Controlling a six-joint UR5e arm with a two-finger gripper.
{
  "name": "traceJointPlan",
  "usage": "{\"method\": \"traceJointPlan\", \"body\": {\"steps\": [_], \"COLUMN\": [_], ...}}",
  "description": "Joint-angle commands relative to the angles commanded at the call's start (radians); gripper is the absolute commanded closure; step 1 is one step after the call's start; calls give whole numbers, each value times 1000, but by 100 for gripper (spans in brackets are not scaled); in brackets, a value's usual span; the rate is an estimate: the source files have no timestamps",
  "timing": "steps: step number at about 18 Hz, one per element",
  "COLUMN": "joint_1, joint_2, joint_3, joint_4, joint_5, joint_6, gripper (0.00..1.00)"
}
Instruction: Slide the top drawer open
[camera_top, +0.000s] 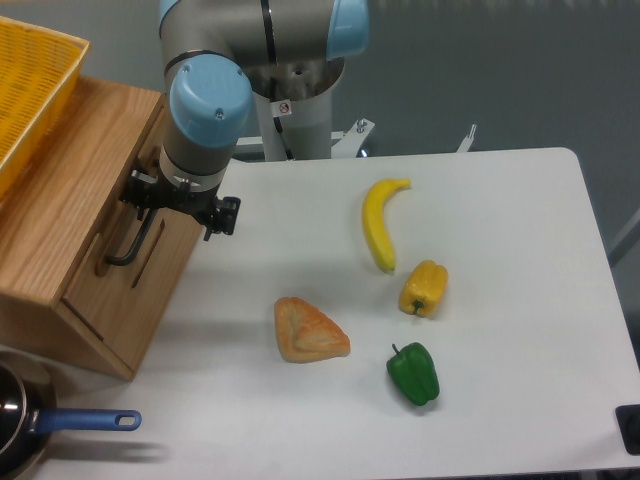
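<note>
The light-oak cabinet (70, 215) stands at the table's left edge, its front facing right. The top drawer (100, 285) has a black bar handle (124, 247) on its front panel, and the panel looks flush with the cabinet front. My gripper (163, 205) hangs at a tilt over the upper end of the handle. The blue-capped wrist leaves the fingers in view from above. The handle's bar runs up under the gripper. The fingers are open, not closed on it.
A yellow plastic basket (25, 85) sits on top of the cabinet. On the white table lie a banana (380, 225), a yellow pepper (424, 288), a green pepper (414, 374) and a bread piece (310, 331). A blue-handled pot (40, 425) is at the front left.
</note>
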Motion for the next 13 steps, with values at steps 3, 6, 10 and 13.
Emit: {"method": "traceJointPlan", "body": {"steps": [3, 6, 10, 13], "joint_1": [0, 0, -2, -2], "joint_2": [6, 9, 11, 11], "joint_3": [3, 8, 8, 8], "joint_4": [26, 37, 40, 41], "joint_5": [22, 63, 92, 97], "joint_6": [5, 11, 23, 35], "gripper": [0, 0, 0, 0]}}
